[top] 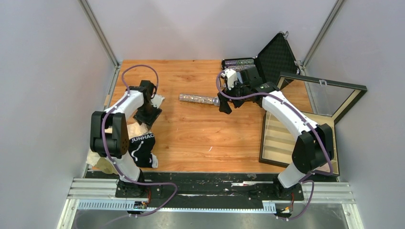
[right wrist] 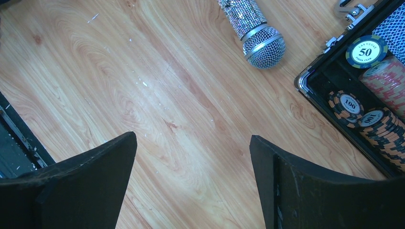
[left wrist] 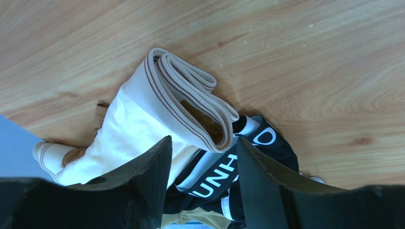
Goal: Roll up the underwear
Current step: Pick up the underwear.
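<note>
Here cream underwear lies diagonally, waistband at left jaws.

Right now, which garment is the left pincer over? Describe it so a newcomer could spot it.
Go to the left edge of the wooden table, towards the near corner. There, under the open left pincer, lies the cream-white underwear, folded over. Its beige waistband with thin brown stripes sets it apart from the black pair with white lettering that touches it.
</note>
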Motion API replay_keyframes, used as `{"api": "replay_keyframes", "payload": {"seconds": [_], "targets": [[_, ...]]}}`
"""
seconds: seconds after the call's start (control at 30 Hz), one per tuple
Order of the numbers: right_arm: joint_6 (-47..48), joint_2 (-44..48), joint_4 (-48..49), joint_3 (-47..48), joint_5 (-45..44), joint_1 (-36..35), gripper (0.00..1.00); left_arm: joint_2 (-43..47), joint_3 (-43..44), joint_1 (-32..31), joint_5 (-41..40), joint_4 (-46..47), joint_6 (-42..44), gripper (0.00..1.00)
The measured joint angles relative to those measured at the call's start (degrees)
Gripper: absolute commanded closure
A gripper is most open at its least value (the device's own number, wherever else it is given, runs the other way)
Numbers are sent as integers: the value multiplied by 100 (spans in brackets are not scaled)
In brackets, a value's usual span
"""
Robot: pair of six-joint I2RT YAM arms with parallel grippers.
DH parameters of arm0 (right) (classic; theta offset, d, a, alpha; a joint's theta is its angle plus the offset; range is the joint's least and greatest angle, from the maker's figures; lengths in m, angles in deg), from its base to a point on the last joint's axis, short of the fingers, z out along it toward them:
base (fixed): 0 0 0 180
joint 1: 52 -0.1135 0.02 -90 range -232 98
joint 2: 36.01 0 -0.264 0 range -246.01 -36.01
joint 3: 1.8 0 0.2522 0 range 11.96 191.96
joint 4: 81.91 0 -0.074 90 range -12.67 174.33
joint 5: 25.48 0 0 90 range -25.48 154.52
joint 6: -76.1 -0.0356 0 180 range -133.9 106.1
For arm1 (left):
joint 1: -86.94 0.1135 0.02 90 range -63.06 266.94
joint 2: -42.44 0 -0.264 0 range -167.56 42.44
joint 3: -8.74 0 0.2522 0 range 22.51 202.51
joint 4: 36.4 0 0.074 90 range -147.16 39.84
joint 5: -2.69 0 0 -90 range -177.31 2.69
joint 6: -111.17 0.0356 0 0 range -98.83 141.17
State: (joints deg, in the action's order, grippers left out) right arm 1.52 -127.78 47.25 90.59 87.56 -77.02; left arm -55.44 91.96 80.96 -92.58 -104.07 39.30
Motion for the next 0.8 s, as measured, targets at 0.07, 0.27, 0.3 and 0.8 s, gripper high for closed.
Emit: {"api": "replay_keyframes", "payload": {"seconds": [0.07, 0.27, 0.3, 0.8], "targets": [[13, -4, 0, 2, -7, 0, 9, -133, -20, 0, -68, 17, -28, 47], [15, -22, 4, -9, -24, 0, 9, -262, -66, 0, -129, 13, -116, 79], [15, -24, 11, -17, -24, 0, 9, -262, -66, 0, -131, 13, -118, 84], [15, -63, 50, -37, -15, 0, 9, 732, 1967, 0, 452, -492, 151, 100]]}}
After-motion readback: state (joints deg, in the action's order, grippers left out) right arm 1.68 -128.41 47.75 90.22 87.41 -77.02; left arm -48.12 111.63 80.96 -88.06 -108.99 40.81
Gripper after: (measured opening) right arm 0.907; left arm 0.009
